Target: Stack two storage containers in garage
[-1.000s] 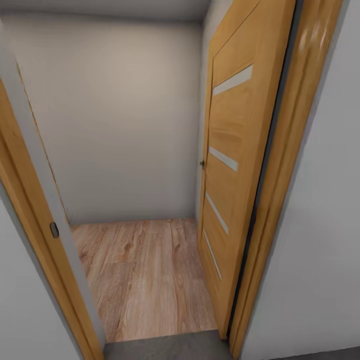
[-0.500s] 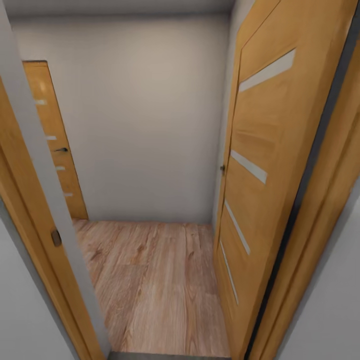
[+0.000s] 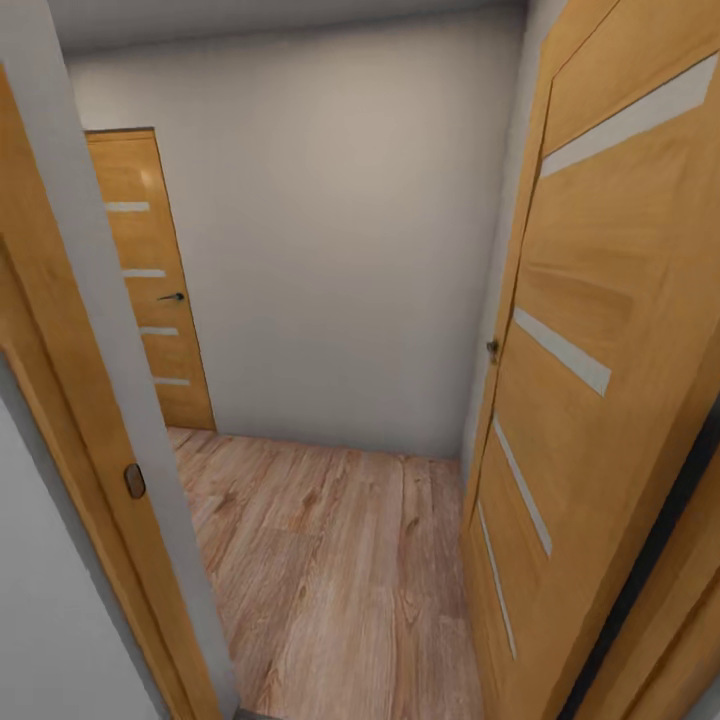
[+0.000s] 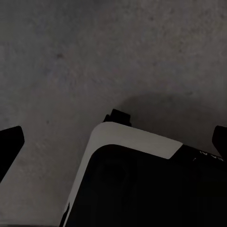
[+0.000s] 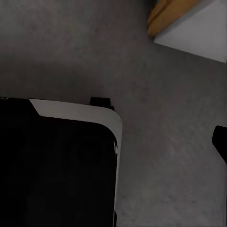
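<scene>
No storage container is in sight, so which way either lies from the grippers, and which arm is nearer, cannot be told. Below both wrists is the grey concrete floor [image 4: 94, 61] and the robot's base [image 5: 56, 165]. Ahead, an open door [image 3: 600, 380] gives onto wood planks [image 3: 340, 570]. Whether either gripper is spread cannot be told.

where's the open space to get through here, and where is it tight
The wood-plank floor lies bare between the left door frame and the open door, back to the white wall. It is tightest at the threshold, between frame and door leaf. A closed door stands back left.
</scene>
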Tool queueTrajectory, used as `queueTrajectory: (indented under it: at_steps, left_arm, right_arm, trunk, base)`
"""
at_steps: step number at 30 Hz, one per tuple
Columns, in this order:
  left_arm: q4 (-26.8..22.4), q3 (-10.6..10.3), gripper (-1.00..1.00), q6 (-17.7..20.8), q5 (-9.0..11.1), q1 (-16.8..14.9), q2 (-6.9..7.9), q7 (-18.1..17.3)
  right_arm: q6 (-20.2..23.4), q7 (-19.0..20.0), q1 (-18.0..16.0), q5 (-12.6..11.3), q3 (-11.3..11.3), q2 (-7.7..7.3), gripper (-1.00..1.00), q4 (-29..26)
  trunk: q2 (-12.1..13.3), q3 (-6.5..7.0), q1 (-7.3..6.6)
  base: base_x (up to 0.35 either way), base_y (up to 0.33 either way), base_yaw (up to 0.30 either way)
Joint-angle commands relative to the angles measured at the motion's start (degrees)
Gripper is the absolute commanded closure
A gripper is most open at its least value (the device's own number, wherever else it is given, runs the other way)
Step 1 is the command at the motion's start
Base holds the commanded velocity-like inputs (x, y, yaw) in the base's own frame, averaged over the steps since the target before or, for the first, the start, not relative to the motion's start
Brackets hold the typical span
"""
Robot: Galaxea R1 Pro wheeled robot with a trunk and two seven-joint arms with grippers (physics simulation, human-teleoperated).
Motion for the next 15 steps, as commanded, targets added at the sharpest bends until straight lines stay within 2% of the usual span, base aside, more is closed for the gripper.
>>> queueTrajectory:
  at_steps: [1, 12, 15]
  left_arm:
    - [0.03, -0.48, -1.0, -0.14, 0.44, -0.04, 0.0, 0.16]
    - [0.03, -0.48, -1.0, -0.14, 0.44, -0.04, 0.03, 0.15]
    - [0.03, -0.48, -1.0, -0.14, 0.44, -0.04, -0.02, 0.12]
  right_arm:
    - [-0.37, -0.02, -0.07, -0.53, 0.5, 0.02, -1.0, 0.18]
    - [-0.44, -0.02, -0.07, -0.52, 0.5, 0.02, -1.0, 0.18]
    - [-0.48, -0.02, -0.07, -0.53, 0.46, -0.01, -1.0, 0.18]
  trunk:
    - [-0.04, -0.07, 0.01]
    - [-0.04, -0.07, 0.01]
    - [-0.04, -0.07, 0.01]
  base:
    - [0.023, -0.006, 0.272]
    - [0.004, -0.001, 0.27]
    - [0.0, 0.0, 0.148]
